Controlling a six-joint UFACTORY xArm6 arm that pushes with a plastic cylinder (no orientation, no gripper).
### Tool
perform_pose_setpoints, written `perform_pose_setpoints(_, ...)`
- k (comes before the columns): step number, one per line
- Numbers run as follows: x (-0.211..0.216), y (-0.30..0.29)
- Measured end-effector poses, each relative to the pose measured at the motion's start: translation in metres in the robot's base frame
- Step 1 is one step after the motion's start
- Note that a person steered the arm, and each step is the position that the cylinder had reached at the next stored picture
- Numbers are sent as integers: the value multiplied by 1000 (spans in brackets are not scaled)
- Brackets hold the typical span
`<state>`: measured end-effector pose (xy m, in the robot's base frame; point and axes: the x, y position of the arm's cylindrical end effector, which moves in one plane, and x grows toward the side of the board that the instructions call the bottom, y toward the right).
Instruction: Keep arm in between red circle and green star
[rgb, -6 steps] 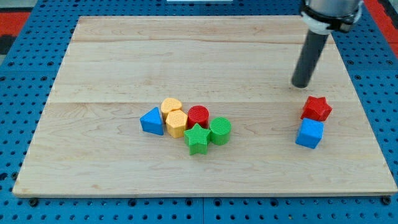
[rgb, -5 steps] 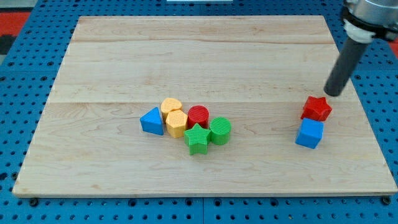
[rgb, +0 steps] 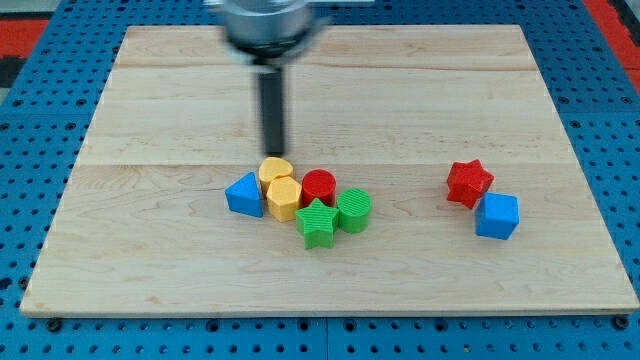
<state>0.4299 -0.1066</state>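
Note:
The red circle (rgb: 319, 186) sits in a cluster near the board's middle, with the green star (rgb: 317, 222) touching it just below. My tip (rgb: 272, 151) is above the cluster, just over the yellow heart-like block (rgb: 275, 169) and up-left of the red circle. It is not between the red circle and the green star.
In the cluster are also a blue triangle (rgb: 243, 194), a yellow hexagon (rgb: 284, 198) and a green circle (rgb: 353, 210). A red star (rgb: 468, 183) and a blue cube (rgb: 497, 215) lie at the view's right. The wooden board (rgb: 150, 260) lies on a blue pegboard.
My tip has swept from the view's far right to above the cluster. The red star has shifted left, away from the blue cube's top.

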Motion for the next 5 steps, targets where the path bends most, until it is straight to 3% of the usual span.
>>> perform_pose_setpoints(1, 12, -19)
perform_pose_setpoints(2, 47, 62)
perform_pose_setpoints(3, 79, 75)
perform_pose_setpoints(5, 89, 152)
